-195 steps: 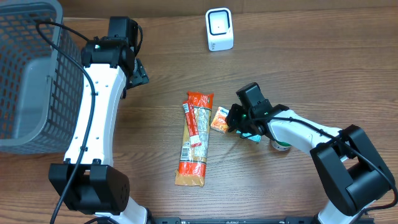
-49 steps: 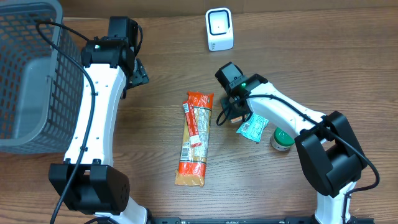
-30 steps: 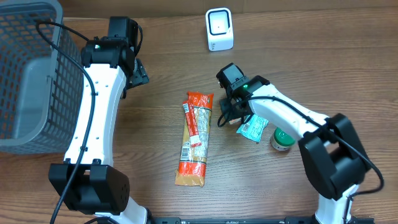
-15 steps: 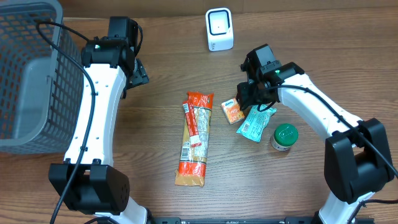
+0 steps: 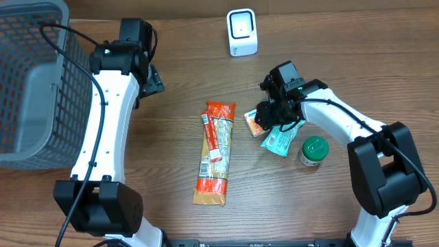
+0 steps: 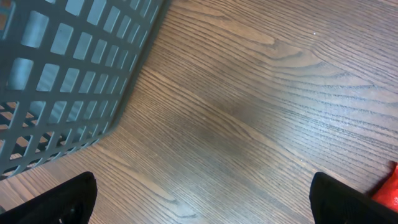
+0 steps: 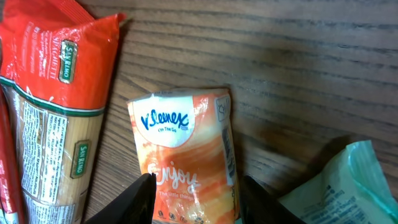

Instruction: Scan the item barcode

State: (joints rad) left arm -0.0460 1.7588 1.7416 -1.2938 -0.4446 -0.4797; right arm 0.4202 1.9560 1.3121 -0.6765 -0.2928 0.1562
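The whole table point(image 5: 178, 82) is seen straight down from overhead, from well above. The left wrist view is aimed down, close, at bare wood beside the basket point(image 6: 56, 74), which is seen upper left in both. The right wrist view is held very near the tissue pack point(image 7: 186, 162) and pasta packet point(image 7: 50, 112), both shown mid-frame overhead.

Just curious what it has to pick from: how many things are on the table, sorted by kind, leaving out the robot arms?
Packets: 4 (pasta, red stick packet, tissues, teal packet)
Jar: 1
Scanner: 1
Basket: 1
Total: 7
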